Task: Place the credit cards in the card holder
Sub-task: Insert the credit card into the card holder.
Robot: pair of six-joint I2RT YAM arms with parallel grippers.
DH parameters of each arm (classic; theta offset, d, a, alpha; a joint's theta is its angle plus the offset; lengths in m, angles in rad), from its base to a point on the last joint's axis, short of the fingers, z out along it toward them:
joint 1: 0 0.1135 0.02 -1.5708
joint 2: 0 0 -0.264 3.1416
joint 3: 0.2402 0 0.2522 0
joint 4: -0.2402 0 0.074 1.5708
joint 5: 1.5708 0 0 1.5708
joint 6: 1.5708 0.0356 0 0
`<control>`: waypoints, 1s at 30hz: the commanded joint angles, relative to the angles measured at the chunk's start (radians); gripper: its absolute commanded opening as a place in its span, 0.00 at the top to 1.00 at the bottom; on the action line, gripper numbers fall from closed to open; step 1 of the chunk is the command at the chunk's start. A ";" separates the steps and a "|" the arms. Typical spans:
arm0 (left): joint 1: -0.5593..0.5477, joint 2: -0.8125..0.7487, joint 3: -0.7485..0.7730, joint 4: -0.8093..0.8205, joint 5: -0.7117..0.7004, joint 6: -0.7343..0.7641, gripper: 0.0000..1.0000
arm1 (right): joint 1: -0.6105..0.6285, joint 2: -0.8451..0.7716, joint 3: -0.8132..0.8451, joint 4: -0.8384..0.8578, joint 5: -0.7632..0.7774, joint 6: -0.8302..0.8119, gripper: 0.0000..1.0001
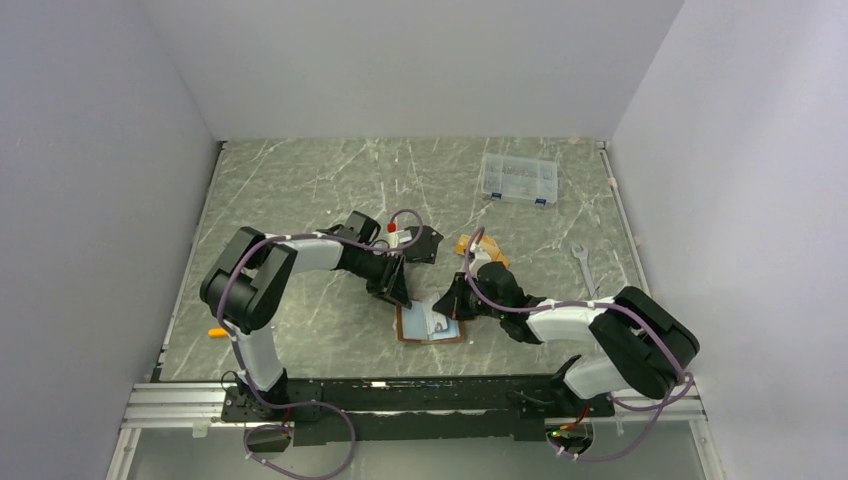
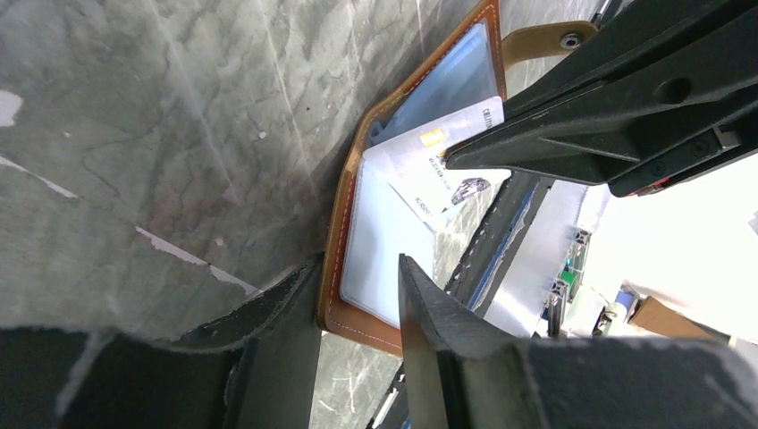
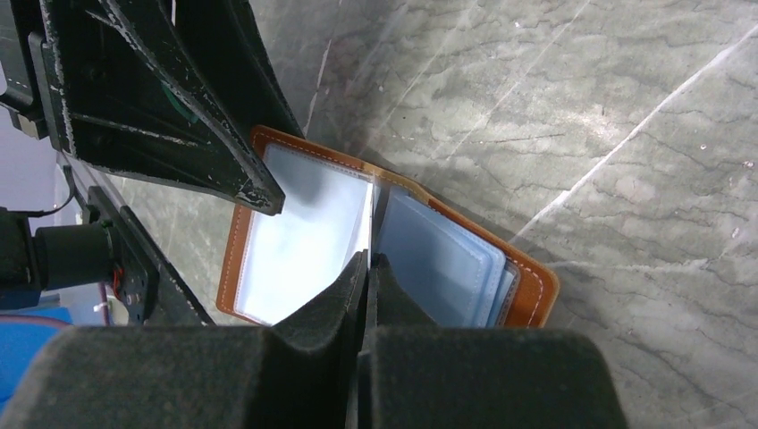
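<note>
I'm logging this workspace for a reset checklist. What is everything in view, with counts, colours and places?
card holder: one, tan-brown, open flat, near centre of table
credit card: one, silver-white, partly in the holder, pinched by right tool
orange-gold cards: small pile, just behind the holder
compartment box: one, clear, far right of table
wrench: one, silver, near right edge
left tool: one, black, open over holder's edge
right tool: one, black, shut on the credit card
</note>
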 commanded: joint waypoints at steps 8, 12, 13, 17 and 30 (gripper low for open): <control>-0.028 -0.002 0.011 0.001 0.026 0.020 0.64 | -0.004 -0.051 -0.042 -0.047 0.033 -0.033 1.00; -0.031 0.001 -0.003 0.021 0.036 0.018 0.75 | -0.004 -0.043 -0.051 -0.031 0.033 -0.029 1.00; -0.031 0.002 -0.007 0.028 0.036 0.019 0.79 | -0.003 -0.042 -0.051 -0.027 0.034 -0.027 1.00; -0.033 0.007 -0.020 0.057 0.045 0.015 0.98 | -0.005 -0.057 -0.052 -0.012 0.041 -0.009 1.00; 0.042 -0.016 -0.062 0.180 0.027 -0.069 1.00 | -0.040 -0.117 -0.003 0.065 0.105 0.028 1.00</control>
